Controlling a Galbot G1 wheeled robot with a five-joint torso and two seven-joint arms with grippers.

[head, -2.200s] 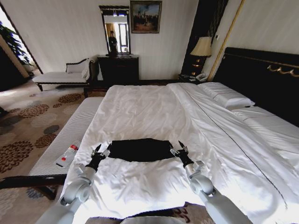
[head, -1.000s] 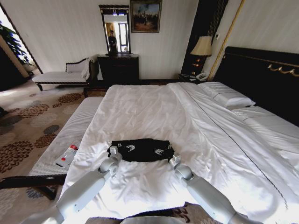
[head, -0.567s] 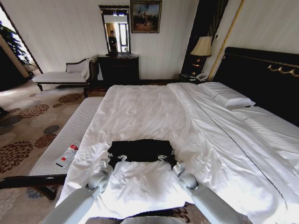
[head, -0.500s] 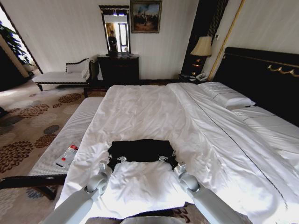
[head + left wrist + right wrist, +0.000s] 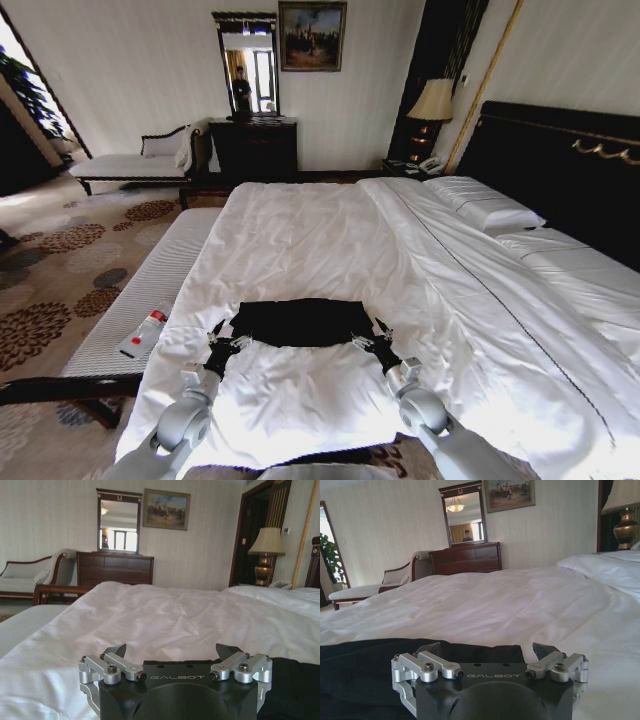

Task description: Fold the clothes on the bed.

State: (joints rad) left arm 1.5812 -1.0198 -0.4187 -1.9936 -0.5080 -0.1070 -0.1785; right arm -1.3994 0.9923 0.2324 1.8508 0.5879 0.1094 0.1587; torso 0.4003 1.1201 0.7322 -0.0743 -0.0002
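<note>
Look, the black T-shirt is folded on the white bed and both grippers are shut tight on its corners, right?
Not quite. The black T-shirt does lie folded on the white bed, but the left gripper and right gripper are open, just off its near corners, holding nothing. The head view shows this, and both wrist views show the fingers spread apart.

big bed [image 5: 330, 230] with a rumpled white duvet, and a black shirt [image 5: 300, 322] lying folded flat near the near edge. two white pillows [image 5: 490, 208] sit far right by the dark headboard.
</note>
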